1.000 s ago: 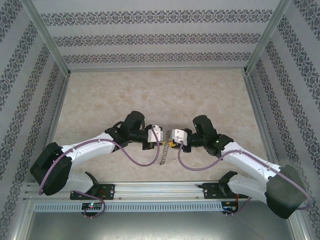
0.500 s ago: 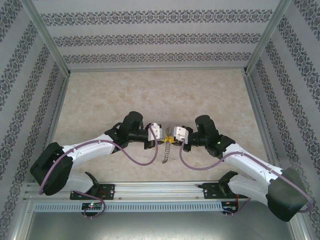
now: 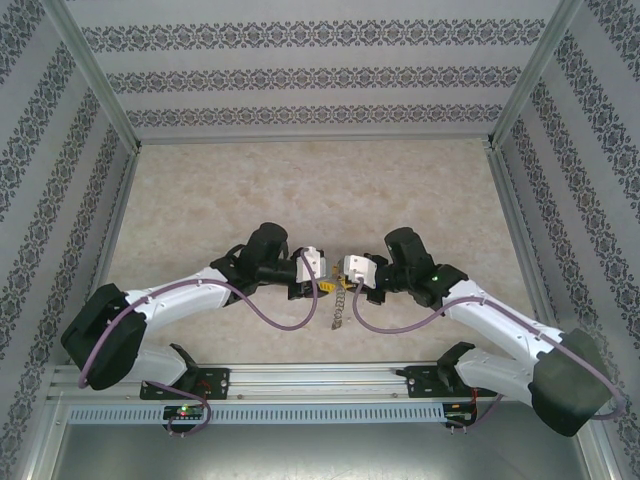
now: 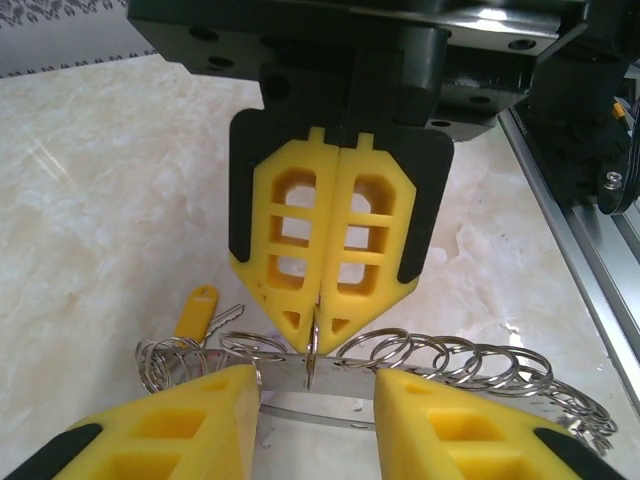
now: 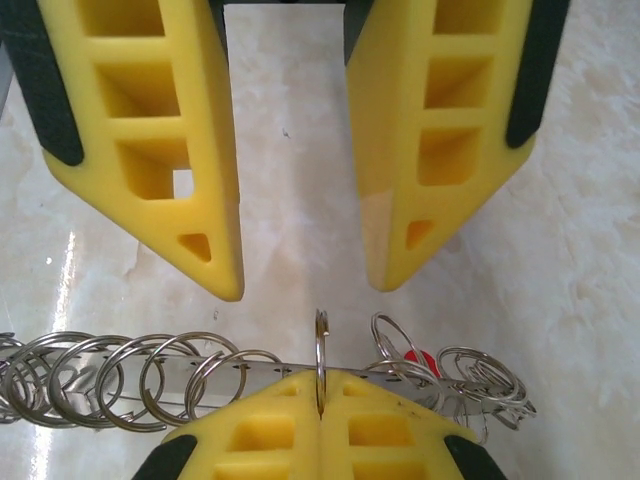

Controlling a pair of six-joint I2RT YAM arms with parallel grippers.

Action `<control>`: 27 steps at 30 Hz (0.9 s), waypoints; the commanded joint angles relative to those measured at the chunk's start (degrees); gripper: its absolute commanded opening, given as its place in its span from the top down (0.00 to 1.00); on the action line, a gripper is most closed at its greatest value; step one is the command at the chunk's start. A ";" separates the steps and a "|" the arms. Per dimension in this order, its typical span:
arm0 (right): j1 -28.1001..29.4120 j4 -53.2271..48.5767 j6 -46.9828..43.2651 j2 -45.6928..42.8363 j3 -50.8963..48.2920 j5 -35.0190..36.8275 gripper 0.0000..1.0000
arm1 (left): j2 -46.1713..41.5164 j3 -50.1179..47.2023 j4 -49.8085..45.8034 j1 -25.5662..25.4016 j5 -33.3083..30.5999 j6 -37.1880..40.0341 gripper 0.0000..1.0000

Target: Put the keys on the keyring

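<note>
We judge threading under way: our right gripper (image 4: 314,335) pinches one small link of the large silver link-fringed keyring (image 4: 470,362), our left gripper (image 4: 315,388) gapes empty astride its band, and the small link in our right fingertips needs a fine pinch from the left next.

Between the left gripper (image 4: 315,385) and right gripper (image 4: 316,325), tips nearly meeting, the keyring (image 4: 470,362) blocks the gap. Far and side stretches of the table (image 3: 300,190) lie open, bounded by patterned walls (image 3: 320,80) and the near rail (image 3: 320,378).
</note>
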 commanded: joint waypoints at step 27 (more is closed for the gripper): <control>1.27 0.37 -1.08 1.35 1.88 0.26 1.00 | 5.52 2.71 3.58 -0.31 5.71 -1.07 1.00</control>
